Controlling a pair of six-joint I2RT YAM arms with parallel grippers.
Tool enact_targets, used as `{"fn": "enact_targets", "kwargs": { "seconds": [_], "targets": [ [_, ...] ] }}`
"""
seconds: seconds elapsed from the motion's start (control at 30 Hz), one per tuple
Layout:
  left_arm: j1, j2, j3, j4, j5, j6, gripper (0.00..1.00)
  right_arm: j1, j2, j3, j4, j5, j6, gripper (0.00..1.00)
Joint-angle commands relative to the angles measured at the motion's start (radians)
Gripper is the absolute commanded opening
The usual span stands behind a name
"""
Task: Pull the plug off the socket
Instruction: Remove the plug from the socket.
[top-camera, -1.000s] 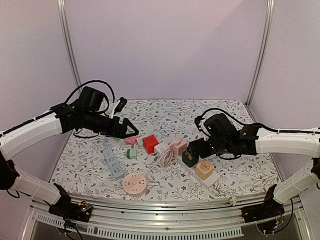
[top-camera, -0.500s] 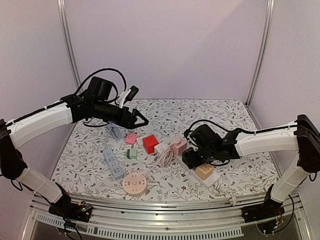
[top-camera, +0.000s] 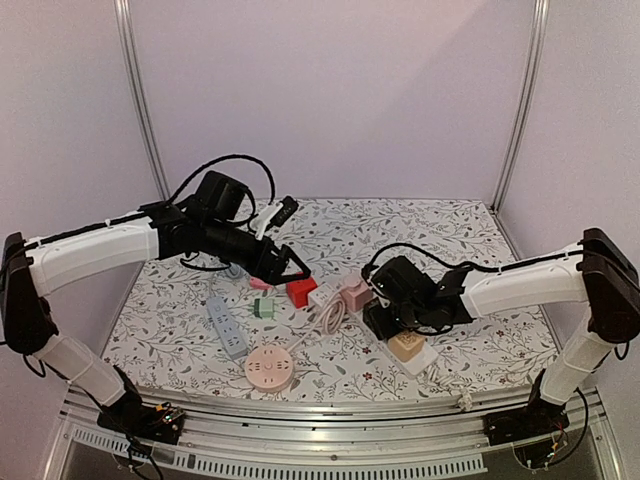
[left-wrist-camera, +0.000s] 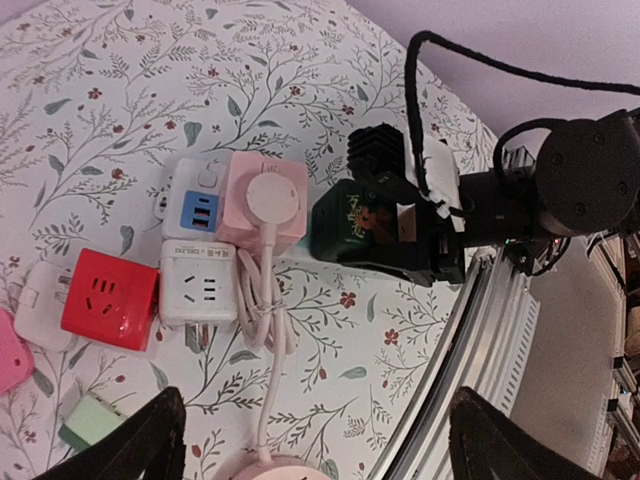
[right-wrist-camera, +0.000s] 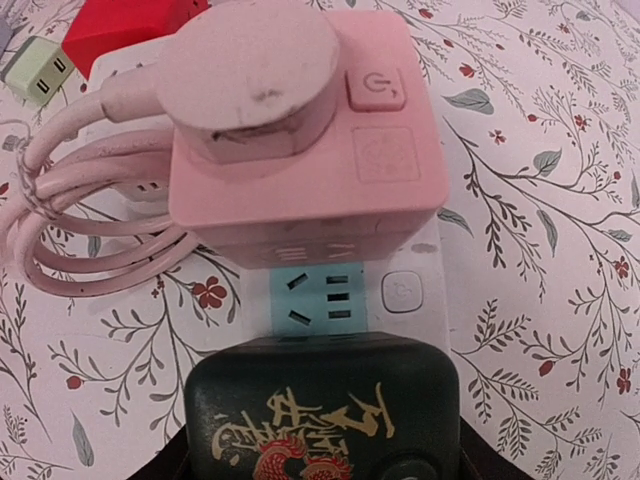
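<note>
Since the round pink plug (right-wrist-camera: 255, 65) sits face-up in the top of the pink cube socket (right-wrist-camera: 385, 175), the pull probably has to go straight up, away from the table. That cube looks perched on the white strip (right-wrist-camera: 412, 292) mid-table, with the dark green cube (right-wrist-camera: 320, 410) just beside it. The right gripper (left-wrist-camera: 395, 215) is down at the green cube with a finger on either side. It's actually pinching it; probably it's there to brace things. The left gripper (left-wrist-camera: 312, 420) hangs spread wide and empty above the cluster, plug lying ahead of it, so that arm looks like the puller. The pink cord (right-wrist-camera: 60, 225) coils on the left arm's side, so it's worth steering clear of.
</note>
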Motion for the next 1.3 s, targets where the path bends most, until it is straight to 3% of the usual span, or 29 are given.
{"fn": "enact_targets", "kwargs": {
  "seconds": [0.0,0.33,0.8,1.07,1.27],
  "targets": [
    [-0.074,0.056,0.026,-0.015,-0.042,0.009,0.89,0.035,-0.064,0.014,0.055,0.038,-0.022,0.22],
    [-0.145,0.199,0.176,-0.03,-0.125,-0.035,0.88,0.108,-0.19,0.032,0.024,0.08,-0.025,0.12],
    [-0.159,0.203,0.117,0.028,-0.193,-0.061,0.87,0.137,-0.215,0.019,-0.024,0.13,0.013,0.1],
    [-0.089,0.024,0.08,-0.067,-0.251,-0.021,0.9,0.137,-0.229,0.102,-0.097,0.108,0.034,0.1],
    [0.11,-0.191,-0.051,-0.171,-0.238,-0.025,0.94,0.153,-0.191,0.223,-0.142,0.073,0.004,0.11]
  ]
}}
